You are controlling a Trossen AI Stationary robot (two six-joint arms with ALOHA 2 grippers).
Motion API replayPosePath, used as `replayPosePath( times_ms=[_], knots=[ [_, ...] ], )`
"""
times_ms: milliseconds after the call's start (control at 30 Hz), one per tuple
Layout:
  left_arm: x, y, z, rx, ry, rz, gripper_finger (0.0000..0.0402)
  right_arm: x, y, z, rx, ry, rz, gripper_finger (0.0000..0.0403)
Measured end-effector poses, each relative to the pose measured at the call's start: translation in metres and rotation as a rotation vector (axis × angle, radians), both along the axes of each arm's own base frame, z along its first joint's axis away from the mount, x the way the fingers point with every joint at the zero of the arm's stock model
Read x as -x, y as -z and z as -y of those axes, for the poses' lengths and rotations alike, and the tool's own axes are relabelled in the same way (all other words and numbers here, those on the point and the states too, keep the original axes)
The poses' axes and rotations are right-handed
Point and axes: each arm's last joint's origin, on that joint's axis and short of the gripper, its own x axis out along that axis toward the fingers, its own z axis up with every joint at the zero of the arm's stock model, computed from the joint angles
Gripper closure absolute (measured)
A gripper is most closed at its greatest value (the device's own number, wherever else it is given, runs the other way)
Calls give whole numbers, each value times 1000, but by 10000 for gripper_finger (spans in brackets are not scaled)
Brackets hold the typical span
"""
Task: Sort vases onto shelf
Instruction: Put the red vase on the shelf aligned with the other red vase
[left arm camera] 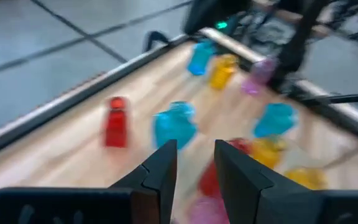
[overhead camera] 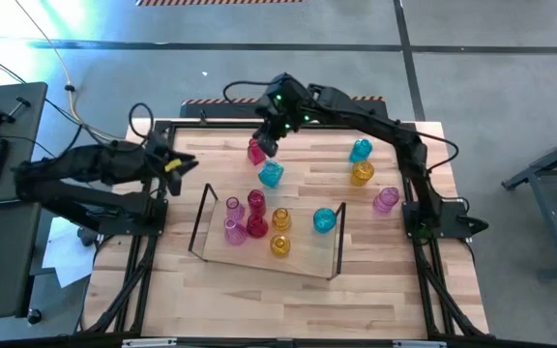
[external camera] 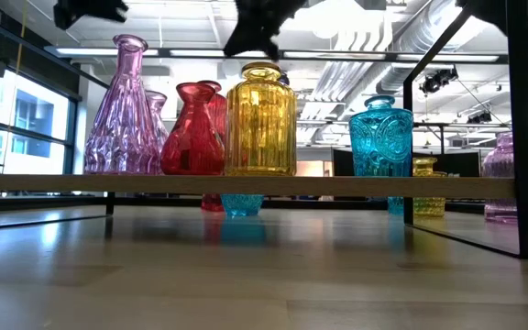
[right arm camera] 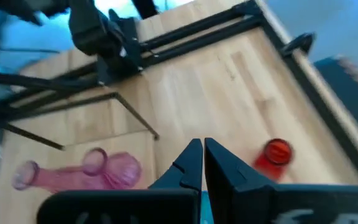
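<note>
Overhead, the right gripper [overhead camera: 264,145] is hanging above the far part of the table [overhead camera: 385,253], close over a red vase [overhead camera: 255,152] and a cyan vase [overhead camera: 271,174] that are standing loose behind the shelf [overhead camera: 265,253]. Its fingers are pressed together and holding nothing, so it is probably lining up on one of those two rather than carrying anything. The left gripper [overhead camera: 175,166] is moving at the table's left edge, fingers a little apart and empty, pointing toward the shelf.

The shelf is already bearing several vases: two pink ones [overhead camera: 233,224], two red ones [overhead camera: 256,215], two yellow ones [overhead camera: 279,233] and one cyan one [overhead camera: 324,220], grouped roughly by colour, which suits a sorting job. Five more are standing on the bare wood: the red and cyan pair under the right gripper, plus a cyan [overhead camera: 360,150], a yellow [overhead camera: 361,174] and a pink vase [overhead camera: 386,200] near the right arm's base. Those five are still needing places, so the work looks a bit over halfway done.
</note>
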Motion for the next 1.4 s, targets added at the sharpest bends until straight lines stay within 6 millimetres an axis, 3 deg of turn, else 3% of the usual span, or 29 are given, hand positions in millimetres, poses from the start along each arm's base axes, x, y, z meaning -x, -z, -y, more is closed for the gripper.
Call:
replayPosePath(
  times_ms=[333,467,667,900,1000,1167,1400],
  knots=[
    [6,3,-18,-1,-35,-57,303,-19,44,55,-134,48,37,402],
    [-1,5,-24,39,-41,-80,303,-24,58,66,-152,9,45,402],
    [-15,12,-32,137,-63,-113,303,-26,92,78,-101,15,-95,402],
    [-28,19,-38,210,-68,-145,303,-25,114,86,2,6,-208,398],
    [-33,20,-39,215,-70,-151,303,-27,123,88,-5,3,-225,373],
    [-38,18,-41,204,-66,-115,303,-33,139,91,-38,19,-239,296],
    [-40,16,-42,194,-67,-87,303,-39,134,94,-44,73,-157,212]
  ],
)
